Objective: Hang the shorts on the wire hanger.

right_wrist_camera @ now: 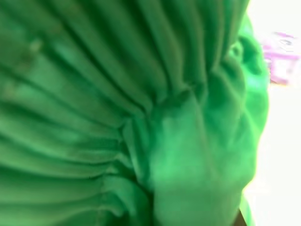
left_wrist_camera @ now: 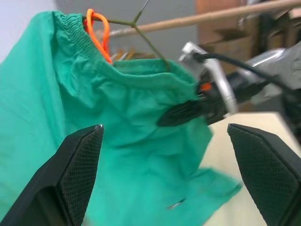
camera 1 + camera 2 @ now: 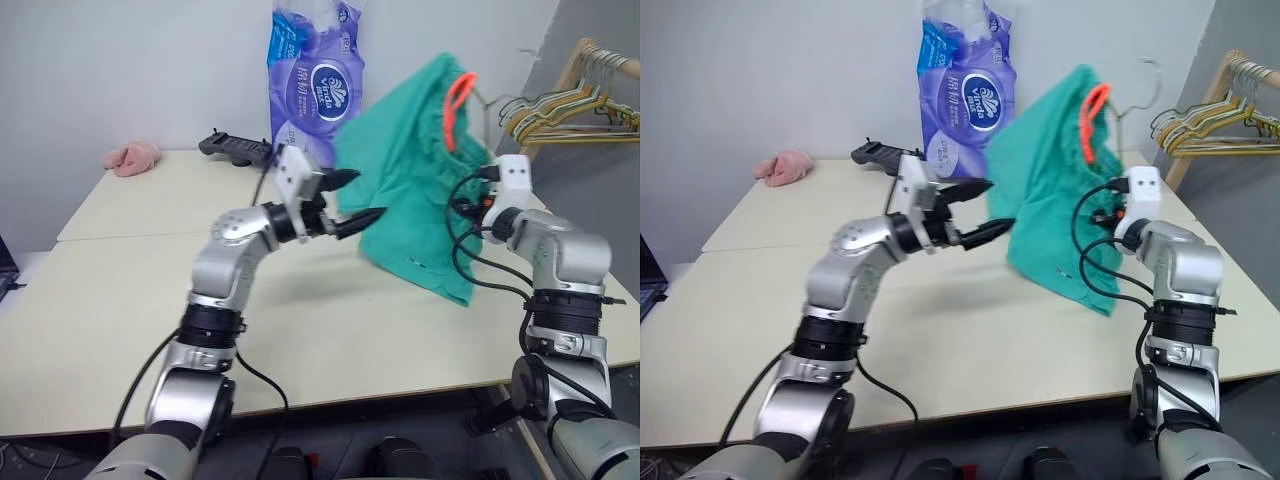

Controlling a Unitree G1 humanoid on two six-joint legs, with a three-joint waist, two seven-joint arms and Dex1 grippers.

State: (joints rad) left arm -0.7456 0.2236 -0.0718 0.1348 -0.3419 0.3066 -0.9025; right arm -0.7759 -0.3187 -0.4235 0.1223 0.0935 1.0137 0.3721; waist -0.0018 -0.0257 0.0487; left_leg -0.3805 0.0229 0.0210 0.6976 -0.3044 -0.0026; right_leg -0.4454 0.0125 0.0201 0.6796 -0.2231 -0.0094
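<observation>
Mid-hanging: shorts (image 3: 415,170) held aloft over worktop (image 3: 120,300) at two o'clock by clamped right pincer (image 3: 478,207), hanger (image 2: 141,30) inside waistband, left pincer (image 3: 355,198) wide, empty; next, likely carrying them right, towards the rack.

The things rest on a pale beige table (image 3: 120,310) that has a thin seam running across it, so it looks like two tabletops pushed together, and its far edge stands against a light wall. At the far left corner lies a small pink fluffy cloth (image 3: 132,157), and further along the far edge lies a black device (image 3: 236,148), flat on the surface, just beside a tall purple and blue plastic package (image 3: 314,75) that stands upright. The lower hem of the teal-green shorts (image 3: 415,200) hangs close over the right part; whether it touches the surface I cannot tell.
</observation>
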